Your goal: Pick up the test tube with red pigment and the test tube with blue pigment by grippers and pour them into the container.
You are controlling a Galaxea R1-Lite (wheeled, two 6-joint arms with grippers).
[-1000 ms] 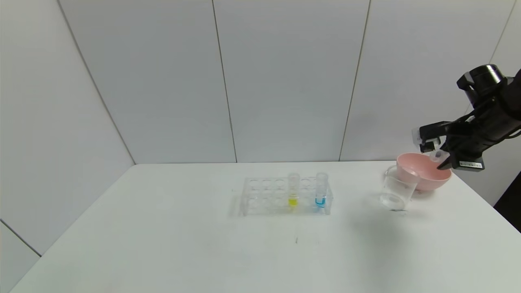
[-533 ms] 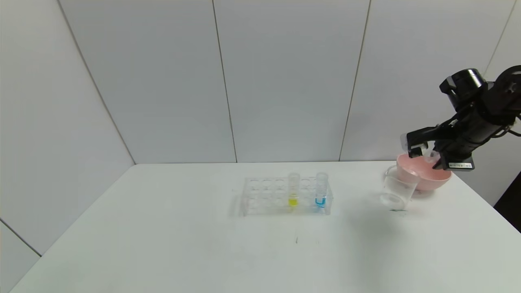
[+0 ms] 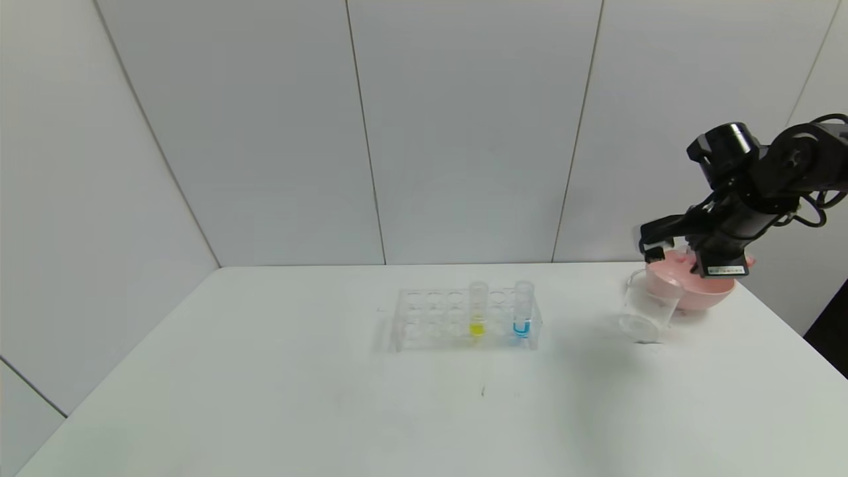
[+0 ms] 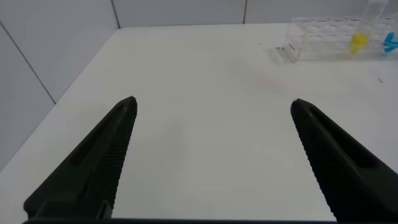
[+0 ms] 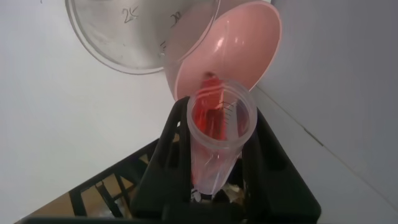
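White desk [image 3: 265, 397]. Red-pigment tube [image 5: 219, 127] clamped in right gripper [image 5: 214, 155] jaws above pink bowl [image 3: 702, 295]; pour pending, realignment over beaker [image 3: 646, 308] required. Left gripper [image 4: 211, 155] jaws wide, parked.

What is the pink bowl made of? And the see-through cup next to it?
The bowl looks like smooth, glossy plastic: solid pink with soft highlights. The cup is clear, glass or hard plastic; printed measuring marks show through it, but its look alone can't settle which.

Right end effector [image 3: 689, 260] raised at far right, fingers clamped, left end effector [image 4: 211, 155] fingers spread apart
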